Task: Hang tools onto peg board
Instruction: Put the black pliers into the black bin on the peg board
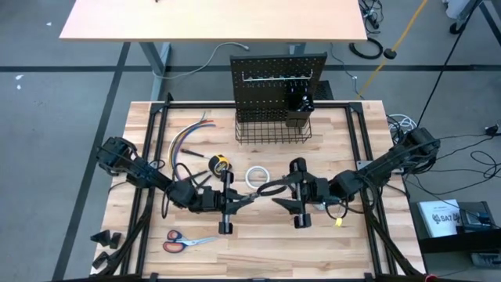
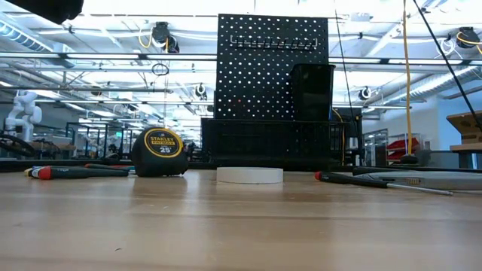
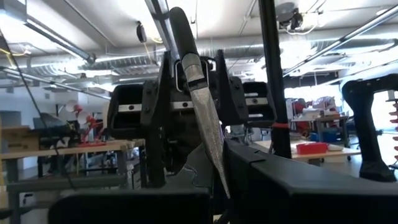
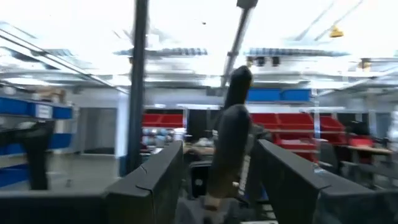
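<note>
The left gripper (image 1: 237,202) has its fingers (image 3: 298,186) clenched on the nose end of the black-handled pliers (image 1: 262,190). In the left wrist view the black handle rises out of them, slanted, toward the other arm. The right gripper (image 1: 287,196) faces it from the opposite side. Its fingers (image 4: 149,180) are spread around one pliers handle, with a gap showing on at least one side, so it looks released, not yet gripping.

The pliers hang in the air between the two grippers, above the middle of the surface (image 1: 258,254) and clear of it. This looks like a handover partway done.

A yellow tape measure (image 1: 221,164) and a white tape roll (image 1: 257,176) lie just behind the pliers. The orange-handled scissors (image 1: 184,241) are near the front on the left side, and the coloured wires (image 1: 192,133) are farther back. A screwdriver (image 2: 354,179) lies flat in the low view. The peg board (image 1: 278,78) stands upright at the rear edge, with its wire basket (image 1: 272,129) in front of it. It is well away from the pliers.

The main risk is timing. If the left fingers let go before the right ones have closed firmly, the pliers would probably drop onto the surface or the tape roll. The handles are rounded and pivot at the joint, so a grip on one handle alone may let the tool swing or scissor open. That would leave it at a poor angle for the hooks. Pulling apart while both grips hold could twist the tool or strain the arms.
</note>
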Motion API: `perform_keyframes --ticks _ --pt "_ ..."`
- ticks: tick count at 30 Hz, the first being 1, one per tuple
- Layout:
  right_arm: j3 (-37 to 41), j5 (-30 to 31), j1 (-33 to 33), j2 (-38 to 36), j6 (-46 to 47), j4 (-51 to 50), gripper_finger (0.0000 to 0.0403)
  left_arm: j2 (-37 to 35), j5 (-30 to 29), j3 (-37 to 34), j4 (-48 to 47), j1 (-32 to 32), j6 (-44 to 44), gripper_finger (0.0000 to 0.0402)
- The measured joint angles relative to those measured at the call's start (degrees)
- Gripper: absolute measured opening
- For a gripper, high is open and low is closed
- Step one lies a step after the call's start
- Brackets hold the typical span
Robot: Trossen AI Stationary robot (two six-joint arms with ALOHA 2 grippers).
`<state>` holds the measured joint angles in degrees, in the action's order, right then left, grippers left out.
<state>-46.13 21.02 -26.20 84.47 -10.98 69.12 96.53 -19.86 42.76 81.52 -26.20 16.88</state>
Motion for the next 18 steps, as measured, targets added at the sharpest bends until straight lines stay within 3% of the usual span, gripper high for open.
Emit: perform_keyframes --ticks 5,10,13,18 --pt "0.00 4.56 0.04 0.00 -0.18 -0.52 0.0182 0.00 -0.20 0.00 -1.03 0.35 -0.02 0.0009" --pt "0.00 7.55 -0.07 0.00 0.93 -0.85 0.0102 0.00 -0.61 0.00 -1.55 0.65 -0.09 0.0014" --pt "-0.04 7.55 -0.18 -0.04 0.67 -2.32 0.0032 -0.06 -1.82 -0.03 -2.85 1.10 -0.07 0.0044" --pt "0.07 10.19 -0.98 -0.40 -0.74 -3.31 0.0032 -0.04 -9.73 0.00 -7.60 1.16 0.02 0.0108"
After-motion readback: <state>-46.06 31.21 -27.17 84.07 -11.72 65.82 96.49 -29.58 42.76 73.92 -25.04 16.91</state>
